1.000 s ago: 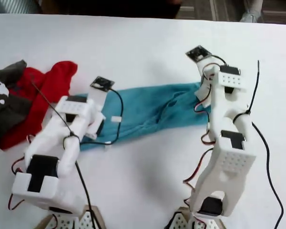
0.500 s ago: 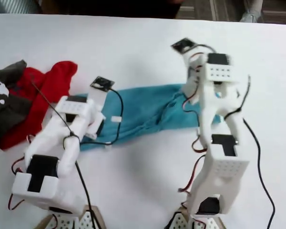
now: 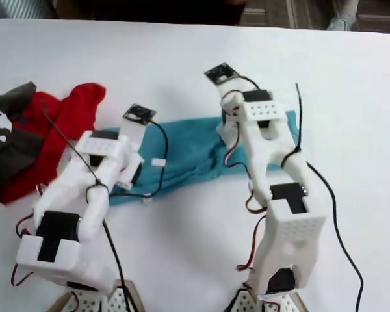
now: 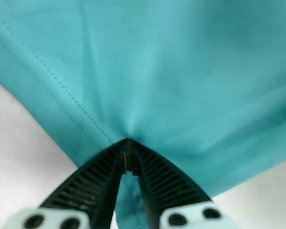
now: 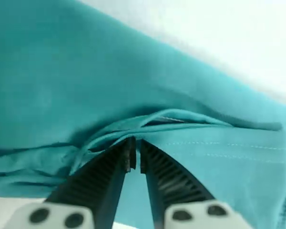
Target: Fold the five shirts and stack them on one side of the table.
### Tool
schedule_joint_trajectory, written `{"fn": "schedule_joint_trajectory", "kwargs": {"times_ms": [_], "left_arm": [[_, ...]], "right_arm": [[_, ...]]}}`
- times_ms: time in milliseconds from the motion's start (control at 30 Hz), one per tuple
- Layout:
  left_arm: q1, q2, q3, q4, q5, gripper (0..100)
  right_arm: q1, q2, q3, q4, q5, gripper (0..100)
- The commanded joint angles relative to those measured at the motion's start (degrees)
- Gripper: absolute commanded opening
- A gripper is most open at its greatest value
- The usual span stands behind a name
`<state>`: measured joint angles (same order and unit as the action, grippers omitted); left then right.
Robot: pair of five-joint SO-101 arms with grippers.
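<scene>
Teal shirt (image 3: 188, 146) is laid as a long band across mid-frame of the high view, between the two arms, flat on the table (image 3: 182, 58). Left gripper (image 4: 127, 148) is seen pressed together on a pinch of teal cloth beside a stitched hem, with creases drawn to the tips. Right gripper (image 5: 136, 145) is likewise closed on a raised fold of the same shirt, with a seamed layer bunched just beyond the tips. The step is judged to be work on a fold near mid-band, right end left in place. To be done well, both pinches are to be held firm and the left pinch used as the anchor. The held fold is to be lifted just enough that cloth is not dragged into a wad, and edges lined up before release. It cannot be told how many layers are caught by either pinch, so a partial grab is a risk. Open white table is available in the upper centre and the whole right side of the frame. The left side is taken by a red shirt (image 3: 71, 110) and a dark shirt (image 3: 13, 149), touching each other, near the band's left end. A fold carried too far left would be landed on them. The far table edge runs along the top of the frame, well apart from the band. A black cable (image 3: 163, 153) from the left arm is draped over the teal cloth and could be snagged.
</scene>
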<state>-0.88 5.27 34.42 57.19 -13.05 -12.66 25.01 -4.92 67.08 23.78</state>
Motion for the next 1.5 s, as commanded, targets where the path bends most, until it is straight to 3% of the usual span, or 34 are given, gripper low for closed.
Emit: {"fn": "schedule_joint_trajectory", "kwargs": {"times_ms": [0,567,800,1100,1467], "left_arm": [[0.3,-0.2,0.0,-1.1,0.4,3],[0.3,-0.2,0.0,-1.1,0.4,3],[0.3,-0.2,0.1,-1.1,0.4,3],[0.4,-0.2,0.0,-1.1,0.3,3],[0.4,-0.2,0.0,-1.1,0.1,3]], "right_arm": [[-2.2,-3.9,-0.4,-0.8,-2.5,2.1],[-0.9,-4.0,1.1,-2.8,-2.8,2.1],[7.3,-16.0,1.6,-0.5,-2.2,2.1],[19.6,-6.5,1.7,3.0,3.3,2.1],[22.4,2.8,1.3,2.9,4.7,2.1]]}}
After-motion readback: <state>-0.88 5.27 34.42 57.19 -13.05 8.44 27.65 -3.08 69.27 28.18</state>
